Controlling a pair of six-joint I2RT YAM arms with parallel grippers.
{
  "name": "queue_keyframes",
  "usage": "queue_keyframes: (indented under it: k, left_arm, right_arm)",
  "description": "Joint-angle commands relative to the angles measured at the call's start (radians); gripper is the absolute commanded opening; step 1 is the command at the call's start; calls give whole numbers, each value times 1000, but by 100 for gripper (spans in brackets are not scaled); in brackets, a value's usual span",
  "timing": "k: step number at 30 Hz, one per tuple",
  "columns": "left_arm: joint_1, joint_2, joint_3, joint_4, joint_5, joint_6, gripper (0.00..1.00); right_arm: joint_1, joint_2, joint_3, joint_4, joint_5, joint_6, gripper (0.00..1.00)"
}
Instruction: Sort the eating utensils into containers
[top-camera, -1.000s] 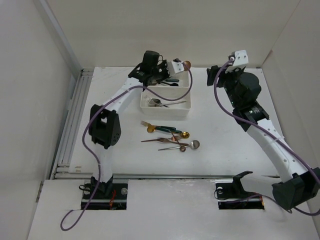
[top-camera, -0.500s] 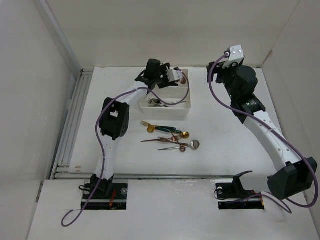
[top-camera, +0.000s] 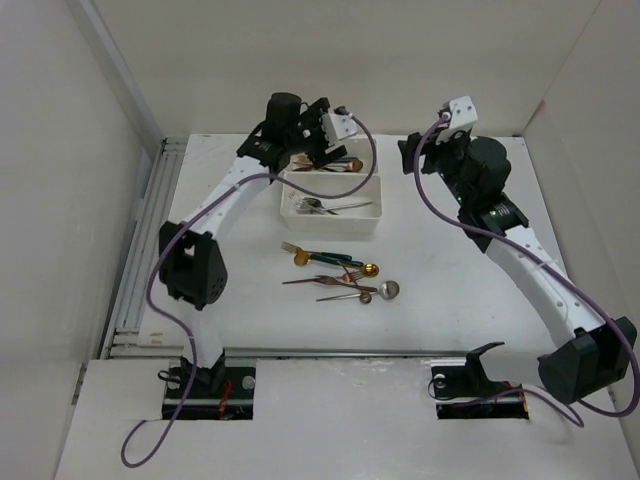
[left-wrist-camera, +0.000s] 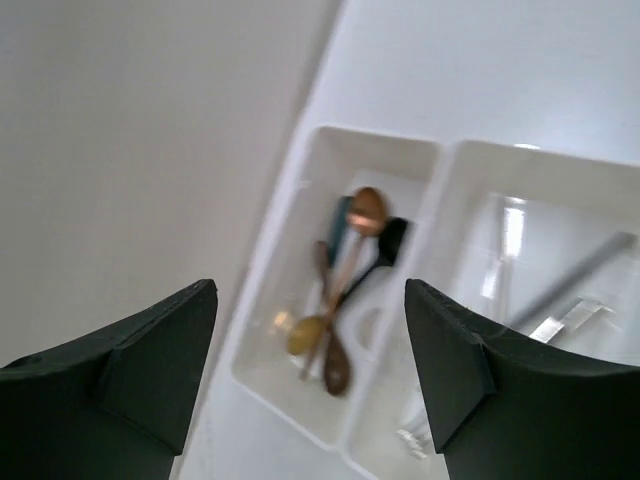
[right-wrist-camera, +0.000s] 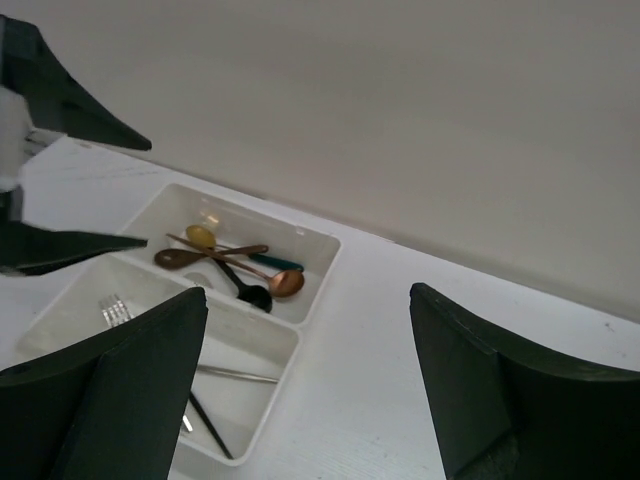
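Observation:
Two white containers stand side by side at the back of the table. The far container (top-camera: 368, 172) holds several spoons, among them a copper spoon (left-wrist-camera: 366, 205), a gold one (left-wrist-camera: 308, 335) and a brown one (left-wrist-camera: 337, 368). The near container (top-camera: 372, 222) holds silver forks (left-wrist-camera: 565, 300). My left gripper (top-camera: 315, 150) hovers open and empty above the far container. My right gripper (top-camera: 412, 152) hangs open and empty to the right of the containers, looking down at the copper spoon (right-wrist-camera: 285, 283). More eating utensils (top-camera: 342, 276) lie loose in front of the containers.
The loose pile includes a gold fork (top-camera: 298, 254), a gold spoon (top-camera: 371, 270) and a silver spoon (top-camera: 388, 290). White walls enclose the table on the left, back and right. A metal rail (top-camera: 145, 240) runs along the left edge.
My left gripper lowered the copper spoon into the far container, opened and let it go, then rose and drew back to the left. The right arm shifted slightly left.

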Motion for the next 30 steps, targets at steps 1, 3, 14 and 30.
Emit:
queue_keyframes:
  k: [1, 3, 14, 30]
  left_arm:
    - [-84, -214, -160, -281, 191, 16, 72]
    - [-110, -258, -261, -347, 232, 42, 68]
    - [-339, -391, -815, -231, 82, 12, 47]
    - [-466, -236, -866, -88, -62, -91, 48]
  right_arm:
    - [48, -73, -27, 41, -40, 29, 87]
    - [83, -109, -66, 18, -29, 29, 87]
    - [191, -234, -129, -106, 98, 69, 87]
    - [261, -347, -178, -209, 236, 97, 87]
